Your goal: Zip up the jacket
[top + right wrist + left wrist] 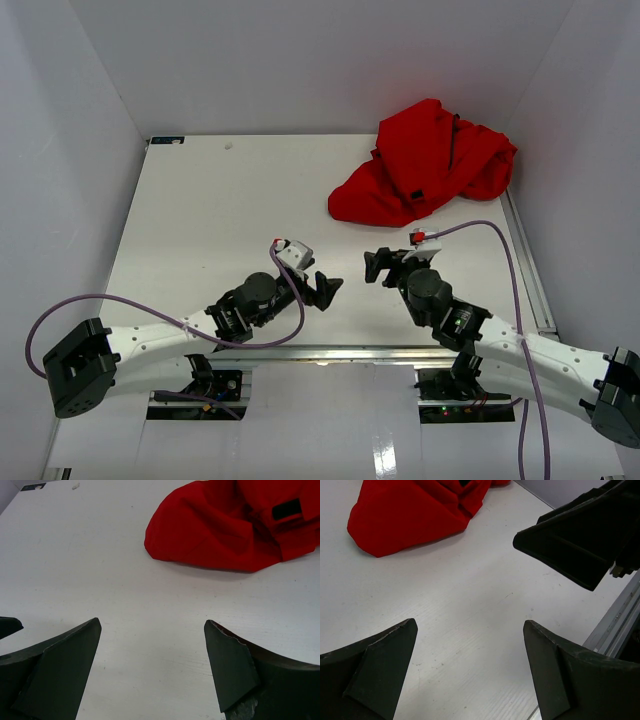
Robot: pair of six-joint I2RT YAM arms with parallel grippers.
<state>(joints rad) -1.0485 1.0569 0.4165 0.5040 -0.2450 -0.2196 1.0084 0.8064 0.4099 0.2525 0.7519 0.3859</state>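
Both grippers sit above the near part of the white table [220, 200], pointing toward each other with a gap between them. The left gripper [327, 288] has its fingers spread wide and holds nothing, and the right gripper [377, 266] is spread and empty too. The jacket [425, 165] lies crumpled in a heap at the table's far right corner, well apart from both.
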